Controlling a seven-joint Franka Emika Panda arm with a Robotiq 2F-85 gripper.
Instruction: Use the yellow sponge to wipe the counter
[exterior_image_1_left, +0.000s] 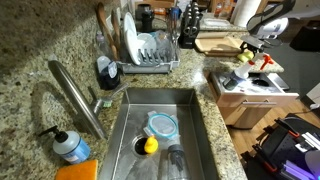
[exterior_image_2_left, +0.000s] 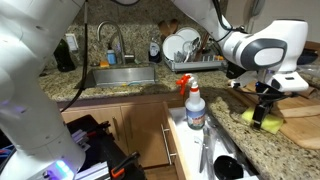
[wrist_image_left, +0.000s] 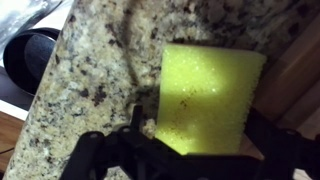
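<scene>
At the counter's edge, the Robotiq gripper (wrist_image_left: 200, 142) hovers open above the yellow sponge (wrist_image_left: 207, 92), its two dark fingers (wrist_image_left: 137, 135) apart in the wrist view. The sponge lies flat against the granite counter (wrist_image_left: 100, 60), speckled brown, beige and black. A strip of pale wooden cutting board (wrist_image_left: 300, 75) sits just beside the sponge, and a black rounded object (wrist_image_left: 30, 60) shows past the counter's edge on the other side.

In an exterior view the gripper (exterior_image_2_left: 266, 110) points straight down from the white arm (exterior_image_2_left: 262, 50), with the sponge (exterior_image_2_left: 262, 120) on the counter (exterior_image_2_left: 235, 140) next to the cutting board (exterior_image_2_left: 300, 122). Near it stands a spray bottle (exterior_image_2_left: 193, 105) with a red trigger, in an open drawer (exterior_image_2_left: 205, 150).

Farther along the counter, well apart from the sponge, is the stainless sink (exterior_image_1_left: 190, 120) with its faucet (exterior_image_1_left: 80, 95). In the basin lie a blue-rimmed round lid (exterior_image_1_left: 162, 125) and a small yellow object (exterior_image_1_left: 150, 145). A soap bottle (exterior_image_1_left: 70, 145) stands at the sink's side. Behind the sink, a dish rack (exterior_image_1_left: 150, 52) holds white plates.
</scene>
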